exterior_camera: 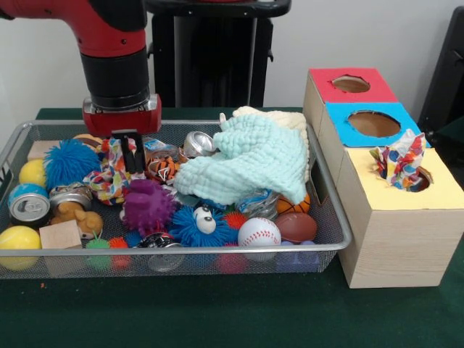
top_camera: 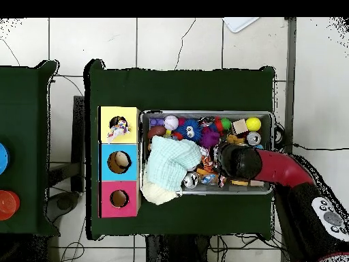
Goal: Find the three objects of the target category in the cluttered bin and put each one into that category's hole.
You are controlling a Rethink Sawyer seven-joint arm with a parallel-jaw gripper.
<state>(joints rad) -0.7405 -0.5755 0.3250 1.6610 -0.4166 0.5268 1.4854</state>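
Progress, judged from the present layout: one piece of crumpled multicoloured patterned fabric (exterior_camera: pixel 400 161) sits stuffed in the round hole of the yellow-topped section (exterior_camera: pixel 435 192) of the pale wood-grain sorting box, still bunched above the opening, so one of three soft cloth items looks delivered. The blue-topped hole (exterior_camera: pixel 373 124) and the red-topped hole (exterior_camera: pixel 351 84) show nothing in the front view; overhead, something pale shows in the blue one, identity unclear. The black-fingered gripper (exterior_camera: pixel 129 156) on the red and black arm is down inside the silver wire-mesh bin (exterior_camera: pixel 330 243), at its left rear, its fingers narrowed onto a second strip of patterned fabric (exterior_camera: pixel 109 174), a limp, creased piece with dots and stripes; it appears pinched but not yet lifted clear. A large mint-green waffle-knit cloth (exterior_camera: pixel 246 159), thick and draped in folds over a cream cloth (exterior_camera: pixel 286 119), lies at the bin's right rear and is probably the third target. Remaining clutter is rigid or rubbery: a blue spiky rubber ball (exterior_camera: pixel 70 162), a purple spiky ball (exterior_camera: pixel 147 206), a white stitched baseball (exterior_camera: pixel 259 232), a brown toy football (exterior_camera: pixel 296 226), smooth yellow balls (exterior_camera: pixel 19 238), a plain wooden cube (exterior_camera: pixel 60 235) and a dented aluminium can (exterior_camera: pixel 29 204).
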